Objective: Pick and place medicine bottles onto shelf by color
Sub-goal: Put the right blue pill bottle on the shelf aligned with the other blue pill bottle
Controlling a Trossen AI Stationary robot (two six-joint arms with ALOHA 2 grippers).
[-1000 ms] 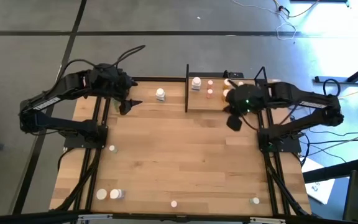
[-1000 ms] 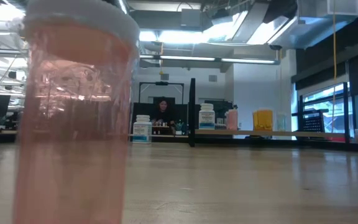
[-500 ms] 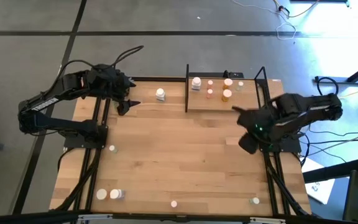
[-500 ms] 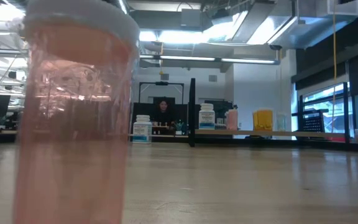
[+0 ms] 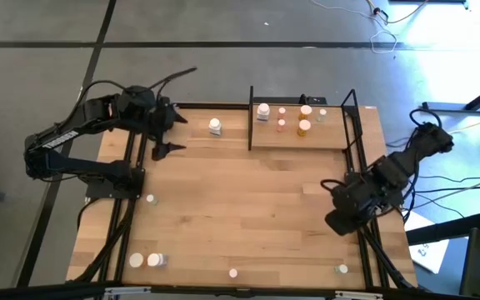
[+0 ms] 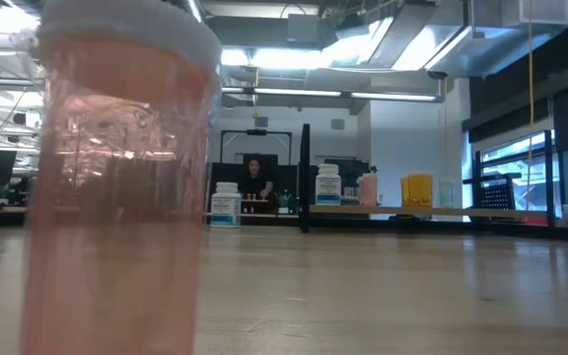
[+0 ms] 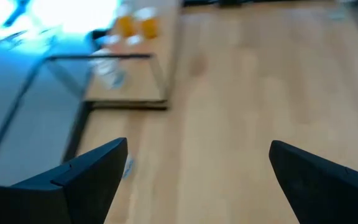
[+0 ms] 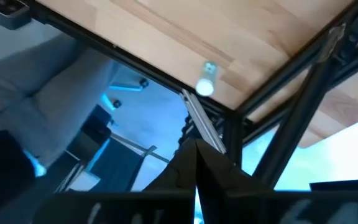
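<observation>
A: Which bottle is nearest a gripper?

B: The white bottle [image 5: 215, 126] standing upright on the worktop [image 5: 248, 208], just outside the shelf's [image 5: 302, 137] left post. It lies to the right of the left gripper [image 5: 170, 133], near it, long axis vertical. The left arm is far nearer; that gripper is spread wide and holds nothing.

A: And the right gripper [image 5: 340, 218]?

B: Fully closed, empty, hanging over the worktop's right edge, well apart from the shelf. A pale green bottle [image 5: 342, 268] stands at the near right corner, closer to it than anything else.

A: Count them.

B: On the shelf, five or six: one large white [image 5: 263, 111], two small pinkish [image 5: 281, 117], two amber with white caps [image 5: 304, 127], perhaps one pale one at the right end, too small to be sure. Loose on the worktop, six: the white one by the shelf, one at the left edge [image 5: 150, 199], two at the near left corner [image 5: 145, 261], one at the near edge [image 5: 233, 272], and the green one.
</observation>
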